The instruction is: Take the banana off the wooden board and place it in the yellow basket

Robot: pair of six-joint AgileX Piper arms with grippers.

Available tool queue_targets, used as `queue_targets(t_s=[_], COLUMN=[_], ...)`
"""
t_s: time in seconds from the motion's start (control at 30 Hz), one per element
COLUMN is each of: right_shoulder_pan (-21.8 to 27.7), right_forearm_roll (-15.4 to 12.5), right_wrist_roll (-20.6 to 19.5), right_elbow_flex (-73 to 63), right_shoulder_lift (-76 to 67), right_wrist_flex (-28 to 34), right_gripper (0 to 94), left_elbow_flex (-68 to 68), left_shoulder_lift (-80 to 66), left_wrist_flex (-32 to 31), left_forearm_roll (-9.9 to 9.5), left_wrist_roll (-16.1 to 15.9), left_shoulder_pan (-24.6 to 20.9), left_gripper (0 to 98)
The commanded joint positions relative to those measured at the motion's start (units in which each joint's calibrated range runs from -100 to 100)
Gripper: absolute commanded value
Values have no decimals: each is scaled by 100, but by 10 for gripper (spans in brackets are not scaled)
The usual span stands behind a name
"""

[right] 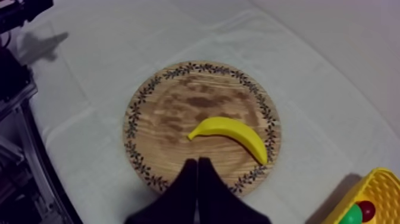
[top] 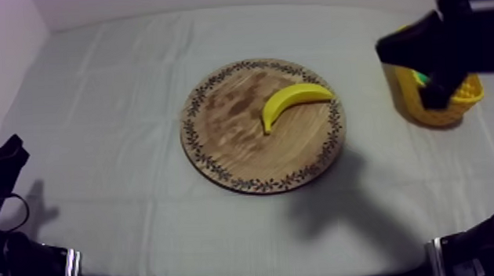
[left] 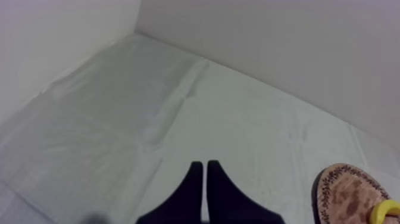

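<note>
Right tool: fingers pressed together, holding nothing, raised at my right side of the tabletop.
Left tool: pressed together, holding nothing, low over the tabletop.
Banana: lying on the wooden board, untouched.
Yellow basket: right of the board, apart from it.

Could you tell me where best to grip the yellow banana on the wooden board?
Probably across the thick middle of the yellow curved banana, from straight above, right gripper opened: it lies flat on the round wooden board, long sides free, ends tapering.
</note>
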Motion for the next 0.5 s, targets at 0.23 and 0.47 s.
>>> queue_targets(t_s=[0.23, 0.47], right_shoulder_pan=[20, 158], right_forearm_roll=[136, 168], right_wrist_roll=[-18, 83], right_elbow_flex=[-2517, -4016], right_shoulder_lift=[2428, 3620], right_wrist_flex=[1071, 2091], right_gripper=[7, 7], left_elbow_flex=[-1, -1], left_shoulder_lift=[0, 0], left_wrist_flex=[0, 0], left_forearm_roll=[-1, -1], left_wrist_roll=[-2, -1], left_shoulder_pan=[1, 1], left_gripper=[1, 1])
